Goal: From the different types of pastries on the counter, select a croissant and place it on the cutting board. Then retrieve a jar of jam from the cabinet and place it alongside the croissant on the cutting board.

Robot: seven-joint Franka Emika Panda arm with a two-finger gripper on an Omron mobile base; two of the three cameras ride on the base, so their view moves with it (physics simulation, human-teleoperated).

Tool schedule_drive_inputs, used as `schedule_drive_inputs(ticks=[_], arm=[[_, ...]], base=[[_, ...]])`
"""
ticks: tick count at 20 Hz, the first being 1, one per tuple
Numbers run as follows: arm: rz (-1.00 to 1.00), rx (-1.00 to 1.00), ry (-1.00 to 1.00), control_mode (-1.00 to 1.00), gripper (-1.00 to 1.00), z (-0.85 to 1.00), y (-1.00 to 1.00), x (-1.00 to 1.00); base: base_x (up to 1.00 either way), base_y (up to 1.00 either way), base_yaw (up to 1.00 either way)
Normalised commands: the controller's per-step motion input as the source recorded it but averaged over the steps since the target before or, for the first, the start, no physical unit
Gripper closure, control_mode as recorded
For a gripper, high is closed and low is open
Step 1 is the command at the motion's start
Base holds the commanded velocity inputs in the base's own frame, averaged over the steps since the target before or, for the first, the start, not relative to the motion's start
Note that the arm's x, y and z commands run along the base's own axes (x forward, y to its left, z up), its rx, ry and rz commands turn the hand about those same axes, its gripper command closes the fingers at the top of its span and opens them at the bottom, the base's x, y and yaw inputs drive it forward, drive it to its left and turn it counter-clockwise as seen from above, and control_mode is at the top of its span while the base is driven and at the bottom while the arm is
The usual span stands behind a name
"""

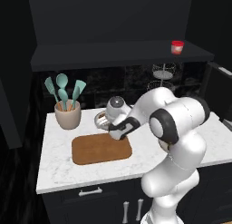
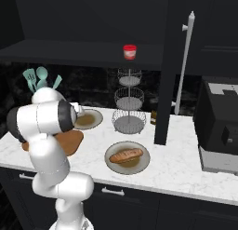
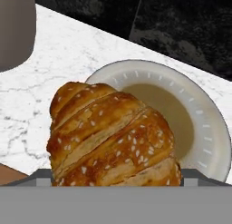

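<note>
A: Croissant (image 3: 113,137) – where is it?

B: Hand view: close up against the camera, golden-brown, ridged, seeded. It hangs in front of a pale plate (image 3: 206,128) whose brown middle is bare. White counter (image 3: 68,60) lies behind and beside it, so it rests on nothing.

A: Gripper?

B: Left base view: gripper (image 1: 118,133) is low over the far right corner of the board (image 1: 102,148), just beside the plate (image 1: 100,120). The jaws stand wide across the croissant, holding it. The fingertips show on either side of the pastry.

A: Is any of the board in the hand view?

B: A brown sliver at the lower left edge (image 3: 9,174). The croissant is over the counter and the plate rim, not over the wood.

A: Board itself?

B: Flat on the counter (image 1: 59,168), bare on top. Right base view shows only one end of it (image 2: 69,140), behind the arm.

A: Jar?

B: Red lid, upright on the ledge of the dark cabinet (image 1: 113,55), towards its right end (image 1: 177,47). Well apart from the gripper. In the right base view it stands above the wire stand (image 2: 128,103).

A: Bun?

B: On a second plate (image 2: 145,164) near the counter's front edge, reddish-brown (image 2: 125,155), well right of the arm.

A: Other items?

B: Pot (image 1: 67,114) with teal spatulas (image 1: 63,89) behind the board's left end; its grey wall shows at the top left of the hand view (image 3: 16,28)
</note>
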Motion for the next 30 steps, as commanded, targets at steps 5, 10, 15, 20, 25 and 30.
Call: schedule_drive_inputs(ticks=[5, 10, 15, 20, 25, 30], arm=[[0.00, 0.00, -0.01, -1.00, 1.00, 0.19, 0.38, -0.35], [0.02, 0.00, 0.06, -1.00, 1.00, 0.15, 0.34, -0.01], [0.05, 0.00, 0.11, -1.00, 1.00, 0.11, 0.30, -0.02], [0.06, 0.00, 0.06, -1.00, 1.00, 0.11, 0.41, -0.06], [0.04, 0.00, 0.01, -1.00, 1.00, 0.03, 0.38, -0.27], [0.04, 0.00, 0.01, -1.00, 1.00, -0.01, 0.21, -0.63]], base=[[0.00, 0.00, 0.00], [0.00, 0.00, 0.00], [0.00, 0.00, 0.00], [0.00, 0.00, 0.00], [0.00, 0.00, 0.00], [0.00, 0.00, 0.00]])
